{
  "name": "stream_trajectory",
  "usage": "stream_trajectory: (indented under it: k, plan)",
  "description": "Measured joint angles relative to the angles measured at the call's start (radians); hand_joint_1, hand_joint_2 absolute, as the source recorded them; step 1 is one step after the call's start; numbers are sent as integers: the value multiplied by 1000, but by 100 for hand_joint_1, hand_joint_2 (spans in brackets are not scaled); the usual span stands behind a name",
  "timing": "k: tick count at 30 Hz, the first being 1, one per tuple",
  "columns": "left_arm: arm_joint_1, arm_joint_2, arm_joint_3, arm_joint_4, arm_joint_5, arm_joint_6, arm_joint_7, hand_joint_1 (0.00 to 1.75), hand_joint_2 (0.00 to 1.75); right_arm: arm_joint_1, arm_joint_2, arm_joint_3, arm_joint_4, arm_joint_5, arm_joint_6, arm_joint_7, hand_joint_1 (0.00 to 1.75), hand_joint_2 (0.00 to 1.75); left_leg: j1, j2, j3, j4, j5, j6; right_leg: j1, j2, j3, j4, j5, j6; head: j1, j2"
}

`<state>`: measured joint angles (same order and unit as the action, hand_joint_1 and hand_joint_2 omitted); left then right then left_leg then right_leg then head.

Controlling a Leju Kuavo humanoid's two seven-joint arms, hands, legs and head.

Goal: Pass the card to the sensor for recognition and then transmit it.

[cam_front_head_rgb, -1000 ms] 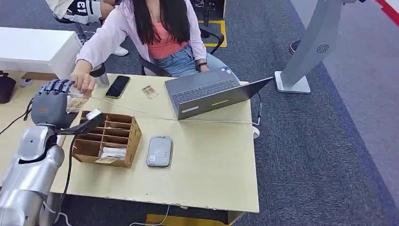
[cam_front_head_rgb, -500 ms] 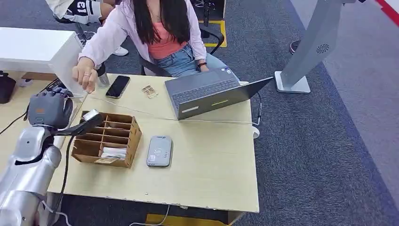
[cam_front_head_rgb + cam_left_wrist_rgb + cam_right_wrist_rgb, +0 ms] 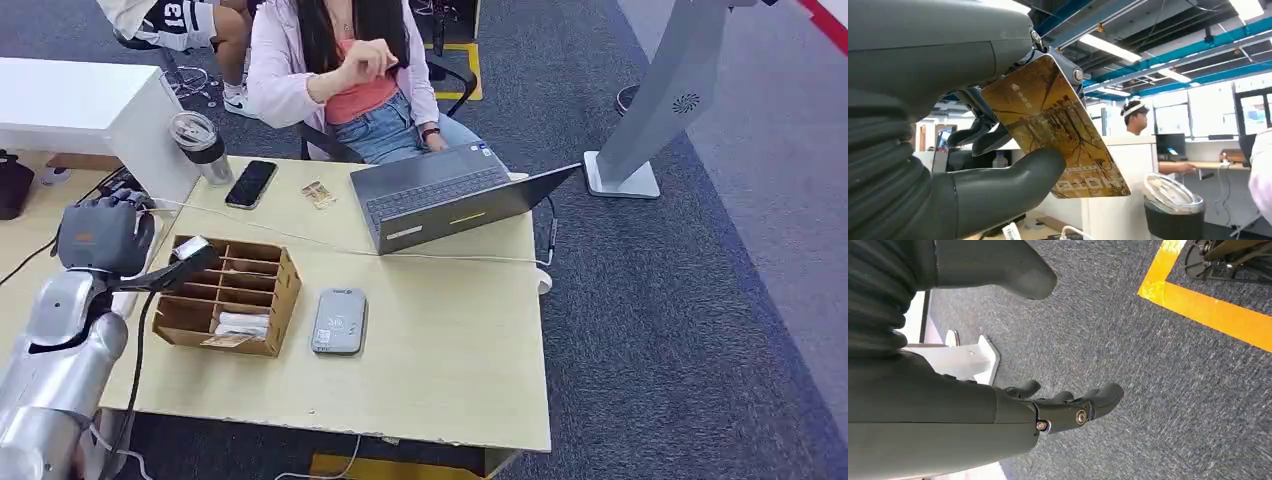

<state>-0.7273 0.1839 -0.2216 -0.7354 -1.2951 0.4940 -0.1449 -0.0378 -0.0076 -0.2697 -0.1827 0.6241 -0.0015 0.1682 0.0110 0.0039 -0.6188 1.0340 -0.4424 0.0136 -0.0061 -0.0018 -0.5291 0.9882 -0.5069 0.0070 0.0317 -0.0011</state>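
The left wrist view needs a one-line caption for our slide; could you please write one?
Left hand pinching a brown patterned card between thumb and fingers, with a lidded tumbler beyond.

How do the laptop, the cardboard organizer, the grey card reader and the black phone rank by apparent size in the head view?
Largest to smallest:
1. laptop
2. cardboard organizer
3. grey card reader
4. black phone

The phone lies farther from the camera, so the last two are not certain.

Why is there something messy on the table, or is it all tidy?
Nothing is spilled or broken. A small card lies loose and crooked between the phone and the laptop, and a white cable trails across the table. The left hand holds its card firmly.
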Motion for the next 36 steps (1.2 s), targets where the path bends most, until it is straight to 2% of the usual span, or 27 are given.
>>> stream_trajectory:
  k: [3,9,10,12,16,20,26,36]
  plan:
    - [8,-20,-19,-29,-9,-9,-2,175,175,0,0,-9,0,4,0,-3,0,175,0,-1,0,0,0,0,0,-1,0,0,0,0,0,0]
    - [21,-101,-113,-125,-44,-50,30,175,175,-2,4,-23,0,23,-3,-13,0,175,-1,-3,-1,0,0,1,0,-3,1,-1,0,0,0,0]
    - [22,-106,-120,-130,-47,-52,33,175,175,-3,4,-23,0,23,-3,-14,0,175,-1,-2,-1,0,0,1,0,-2,1,-1,0,0,0,0]
    - [24,-148,-148,-148,-56,-57,41,175,175,-3,7,-24,0,23,-3,-16,0,175,-1,0,-1,1,0,1,-1,-1,0,-1,1,1,1,0]
    - [34,-198,-211,-165,-76,-60,55,175,175,-4,12,-37,0,25,-5,-16,0,175,-1,-3,-1,1,0,1,-1,-3,1,-1,1,2,0,0]
    - [43,-234,-251,-170,-84,-64,55,175,175,-6,16,-41,0,25,-4,-16,0,175,-1,-2,-1,0,0,1,0,-2,0,-1,1,2,0,0]
    - [48,-255,-272,-170,-84,-66,55,175,175,-6,18,-42,0,25,-3,-16,0,175,-1,-2,-1,0,0,1,0,-2,1,0,1,2,0,0]
    - [49,-265,-286,-170,-88,-76,56,175,175,-6,19,-43,0,28,1,-16,0,175,-1,-2,-1,0,0,1,0,-2,0,-1,1,2,0,0]
